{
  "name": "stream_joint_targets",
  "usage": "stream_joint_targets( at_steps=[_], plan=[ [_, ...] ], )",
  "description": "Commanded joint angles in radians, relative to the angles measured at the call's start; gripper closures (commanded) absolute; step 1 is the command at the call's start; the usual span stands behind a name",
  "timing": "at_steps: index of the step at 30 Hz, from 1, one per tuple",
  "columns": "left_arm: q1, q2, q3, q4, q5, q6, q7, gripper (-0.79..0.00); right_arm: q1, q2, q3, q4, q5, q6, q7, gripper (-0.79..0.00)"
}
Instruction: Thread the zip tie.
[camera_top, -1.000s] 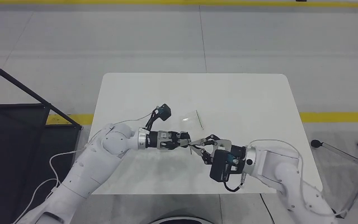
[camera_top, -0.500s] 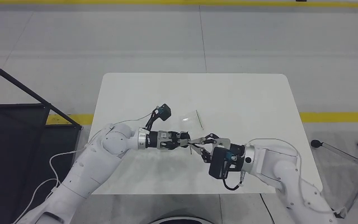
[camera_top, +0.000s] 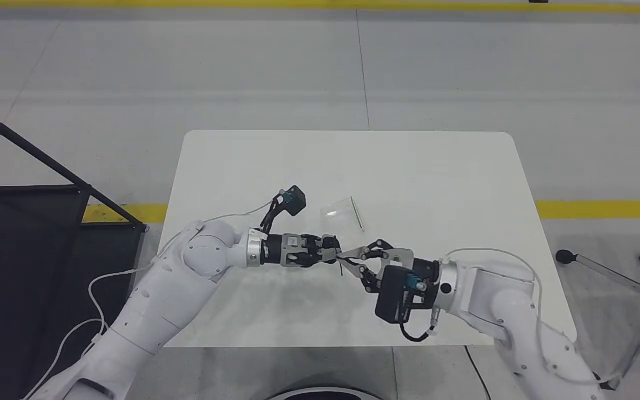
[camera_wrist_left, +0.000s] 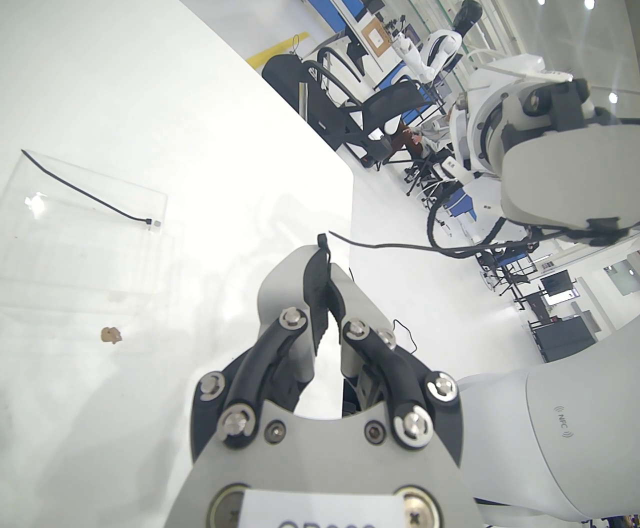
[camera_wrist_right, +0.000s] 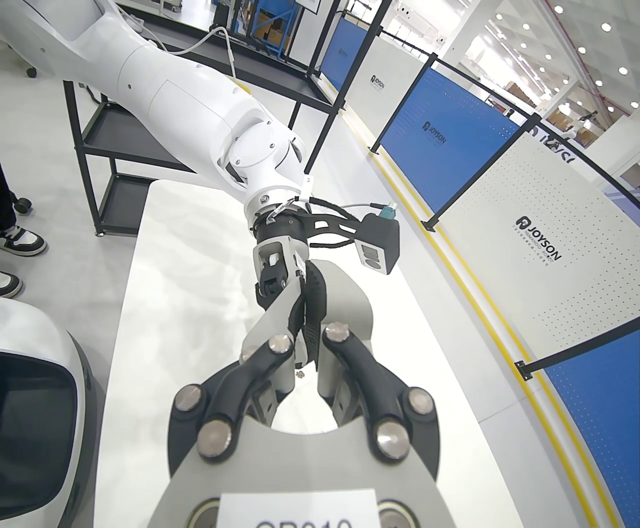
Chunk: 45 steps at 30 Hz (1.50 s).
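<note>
A thin black zip tie (camera_wrist_left: 380, 245) is held in the air over the front part of the white table (camera_top: 450, 180). My left gripper (camera_wrist_left: 322, 250) is shut on one end of it, and the strap runs outward from the fingertips. My right gripper (camera_wrist_right: 304, 285) faces the left gripper (camera_wrist_right: 272, 280) tip to tip, with its pads pressed together. It seems to pinch the same tie, though the contact is hidden behind the fingers. In the top view the two grippers, left (camera_top: 335, 252) and right (camera_top: 362, 262), meet near the table's front middle.
A second black zip tie (camera_wrist_left: 90, 197) lies on a clear plastic sheet (camera_wrist_left: 75, 260) (camera_top: 345, 210) flat on the table, just behind the grippers. A small brown scrap (camera_wrist_left: 111, 335) lies beside the sheet. The table's right half and back are bare.
The right arm shifted very slightly toward the left gripper and back. Both grippers stay shut and tip to tip.
</note>
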Motion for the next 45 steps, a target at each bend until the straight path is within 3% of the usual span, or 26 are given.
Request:
stream_joint_targets(
  at_steps=[1,45],
  plan=[
    [0.0,0.0,0.0,0.0,0.0,0.0,0.0,0.0,0.002,0.0,-0.002,0.003,0.001,-0.002,0.001,0.0],
    [0.0,0.0,0.0,0.0,0.0,0.0,0.0,0.0,0.016,-0.005,-0.013,0.017,0.008,-0.001,0.016,0.0]
  ],
)
